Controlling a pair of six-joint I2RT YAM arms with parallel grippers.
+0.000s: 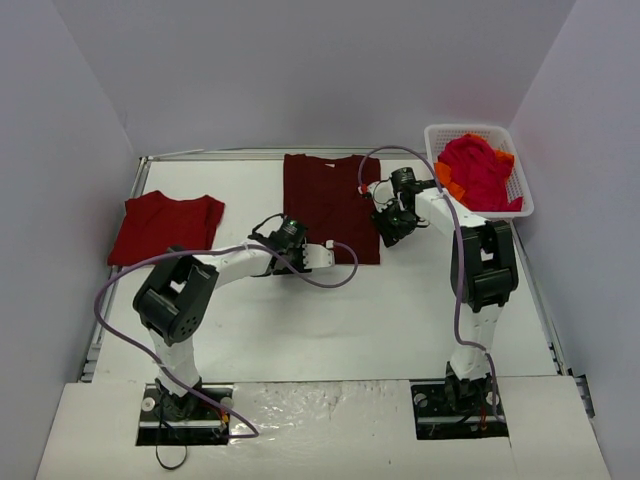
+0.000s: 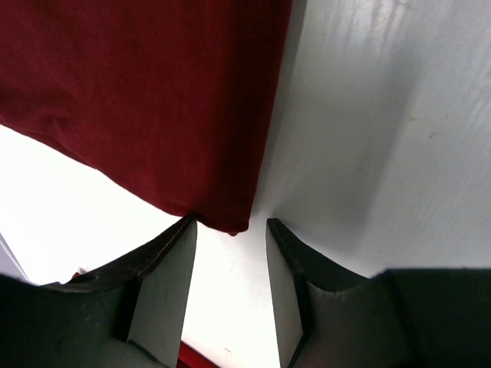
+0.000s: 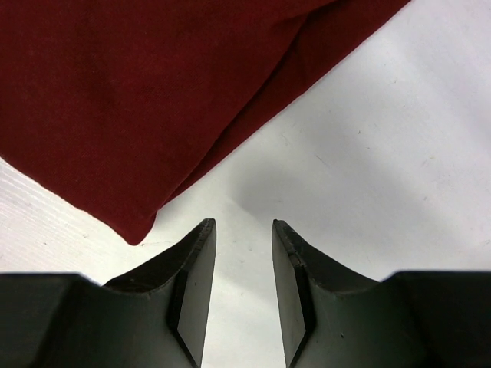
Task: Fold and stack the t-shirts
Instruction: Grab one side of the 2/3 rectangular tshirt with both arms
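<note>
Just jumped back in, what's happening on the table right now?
Both arms are working on the maroon t-shirt, which is laid flat mid-table. The left tool and right tool sit open at its near end, each by a cloth corner, gripping nothing. A red t-shirt lies at the left, and more t-shirts wait in the basket at the right rear.

Maroon shirt (image 1: pixel 325 205) lies flat mid-table, red shirt (image 1: pixel 165 228) folded left, crimson shirts (image 1: pixel 480 172) heaped right.

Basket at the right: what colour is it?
The basket is white, clearest in the top external view.
</note>
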